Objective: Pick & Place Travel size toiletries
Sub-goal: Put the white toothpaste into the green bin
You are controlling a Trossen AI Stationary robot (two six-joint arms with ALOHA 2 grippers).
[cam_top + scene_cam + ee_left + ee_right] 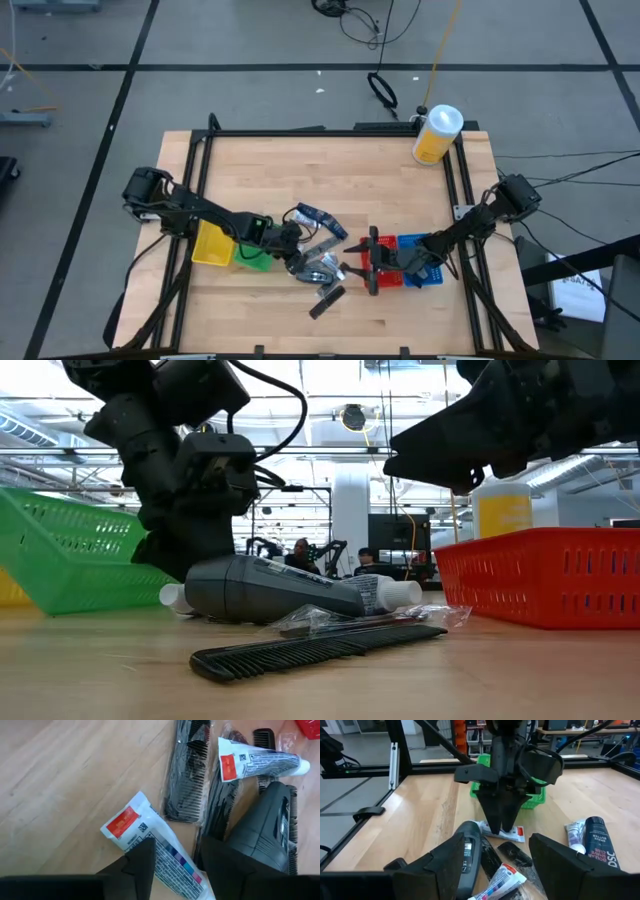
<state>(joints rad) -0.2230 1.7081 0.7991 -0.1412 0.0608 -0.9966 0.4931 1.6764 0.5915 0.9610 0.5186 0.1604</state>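
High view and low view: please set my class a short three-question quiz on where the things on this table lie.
1. True or false: the black comb lies inside the red bin.
2. Which one stands right beside the yellow bin? A green bin; B red bin; C blue bin.
3. Which hand is over the toiletries pile?
Key: 1 false, it lies on the wood. 2 A. 3 the left hand.

Red bin [540, 575], black comb [320, 646]
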